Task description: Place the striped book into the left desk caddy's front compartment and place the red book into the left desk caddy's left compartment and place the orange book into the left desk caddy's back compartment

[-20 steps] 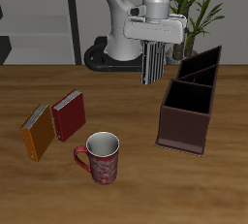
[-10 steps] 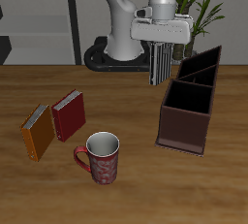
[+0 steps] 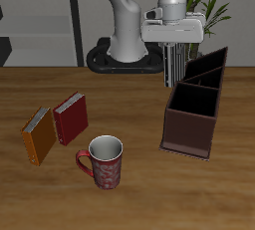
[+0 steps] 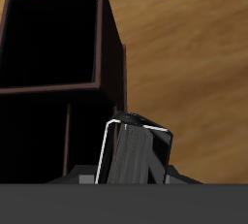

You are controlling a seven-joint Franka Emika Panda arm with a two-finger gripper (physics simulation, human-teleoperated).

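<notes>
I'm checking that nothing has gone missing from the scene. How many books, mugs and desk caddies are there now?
Books: 3: striped book in the claw, red book, orange book
Mugs: 1: mug
Desk caddies: 1: left desk caddy
Total: 5

Your striped book (image 3: pixel 172 65) hangs upright in the hand (image 3: pixel 172 47), just beside the left desk caddy (image 3: pixel 194 113); it seems clear of the dark maroon wall, though that's hard to judge. The red book (image 3: pixel 71 117) and orange book (image 3: pixel 39 135) lie side by side on the desk (image 3: pixel 129 194), well apart from the caddy.
</notes>
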